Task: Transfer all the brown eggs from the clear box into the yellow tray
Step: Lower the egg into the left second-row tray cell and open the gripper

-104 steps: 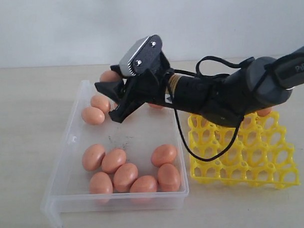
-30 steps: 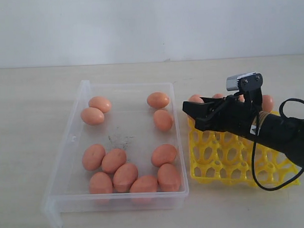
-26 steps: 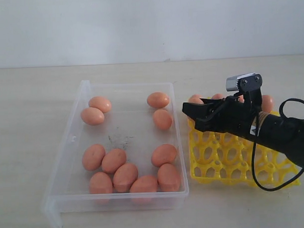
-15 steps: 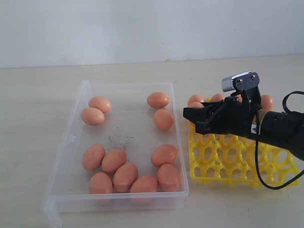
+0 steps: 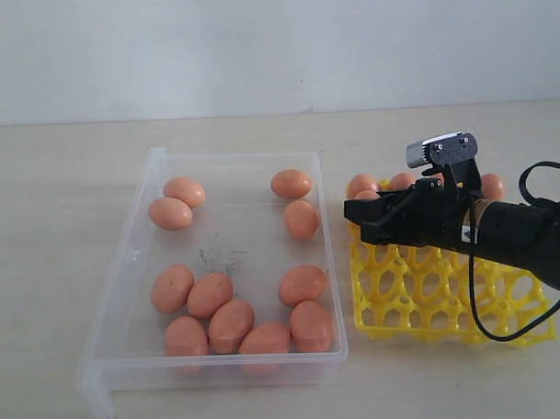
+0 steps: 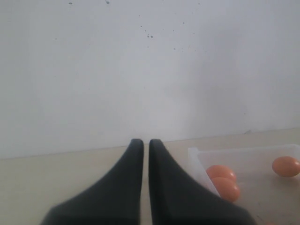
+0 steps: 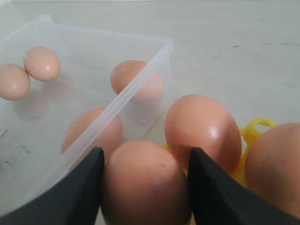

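My right gripper [image 5: 357, 218] reaches in from the right and hovers at the far left corner of the yellow tray [image 5: 421, 296]. It is shut on a brown egg [image 7: 143, 183], with a black finger pressed against each side. Other eggs [image 7: 202, 131] sit just past the held one in the tray's back row [image 5: 400, 179]. The clear box [image 5: 126, 270] lies left of the tray and holds several brown eggs [image 5: 230, 312]. The exterior view does not show my left gripper [image 6: 141, 141], which is shut and empty. It points past the box's corner [image 6: 201, 164].
Inside the box, two eggs [image 5: 177, 202] lie at the far left and two [image 5: 295, 200] at the far right, near the wall next to the tray. A black cable [image 5: 505, 321] loops from my right arm over the tray. A pale wall rises behind the table.
From the far side of the box, the right gripper has carried the egg over to the tray. In the last second it drifted slightly right and lower. The left gripper is unchanged.
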Available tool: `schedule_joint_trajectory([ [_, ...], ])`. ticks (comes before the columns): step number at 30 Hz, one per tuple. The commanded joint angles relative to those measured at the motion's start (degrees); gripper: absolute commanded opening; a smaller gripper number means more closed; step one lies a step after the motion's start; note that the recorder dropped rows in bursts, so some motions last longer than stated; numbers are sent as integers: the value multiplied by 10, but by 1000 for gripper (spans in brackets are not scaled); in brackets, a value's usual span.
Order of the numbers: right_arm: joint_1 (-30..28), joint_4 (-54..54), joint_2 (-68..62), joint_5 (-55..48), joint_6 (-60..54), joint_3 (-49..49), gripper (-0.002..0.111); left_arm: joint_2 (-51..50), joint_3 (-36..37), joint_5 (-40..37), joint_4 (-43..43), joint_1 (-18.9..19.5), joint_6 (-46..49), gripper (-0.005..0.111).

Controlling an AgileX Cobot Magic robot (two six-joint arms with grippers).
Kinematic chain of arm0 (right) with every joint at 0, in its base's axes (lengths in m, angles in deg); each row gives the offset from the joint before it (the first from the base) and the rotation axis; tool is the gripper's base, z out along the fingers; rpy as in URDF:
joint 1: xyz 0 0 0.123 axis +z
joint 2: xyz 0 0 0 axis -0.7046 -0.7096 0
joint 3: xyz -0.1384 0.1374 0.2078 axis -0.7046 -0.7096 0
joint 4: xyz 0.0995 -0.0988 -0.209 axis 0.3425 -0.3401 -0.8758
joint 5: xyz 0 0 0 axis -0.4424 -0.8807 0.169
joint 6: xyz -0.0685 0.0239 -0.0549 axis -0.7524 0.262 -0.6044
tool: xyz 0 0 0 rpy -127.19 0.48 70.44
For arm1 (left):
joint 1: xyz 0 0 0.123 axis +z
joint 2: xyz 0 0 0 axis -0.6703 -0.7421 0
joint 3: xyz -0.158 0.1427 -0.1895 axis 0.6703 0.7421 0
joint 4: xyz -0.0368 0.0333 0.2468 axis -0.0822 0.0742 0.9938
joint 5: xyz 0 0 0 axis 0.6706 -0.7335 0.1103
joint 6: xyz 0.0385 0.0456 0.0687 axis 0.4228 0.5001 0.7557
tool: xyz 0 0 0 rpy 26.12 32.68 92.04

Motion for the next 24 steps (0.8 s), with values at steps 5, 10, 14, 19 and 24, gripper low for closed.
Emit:
schedule_joint_trajectory([
  [5, 0, -25, 7, -19, 23, 13, 0, 1, 2, 0, -1, -5, 1, 4],
  [10, 0, -26, 7, -14, 28, 13, 0, 1, 2, 0, -1, -5, 1, 4],
  [14, 0, -29, 7, -18, 28, 13, 5, 1, 2, 0, -1, -5, 1, 4],
  [19, 0, -23, 7, -24, 28, 13, 37, 1, 2, 0, -1, -5, 1, 4],
  [24, 0, -4, 7, -28, 28, 13, 53, 1, 2, 0, -1, -5, 1, 4],
])
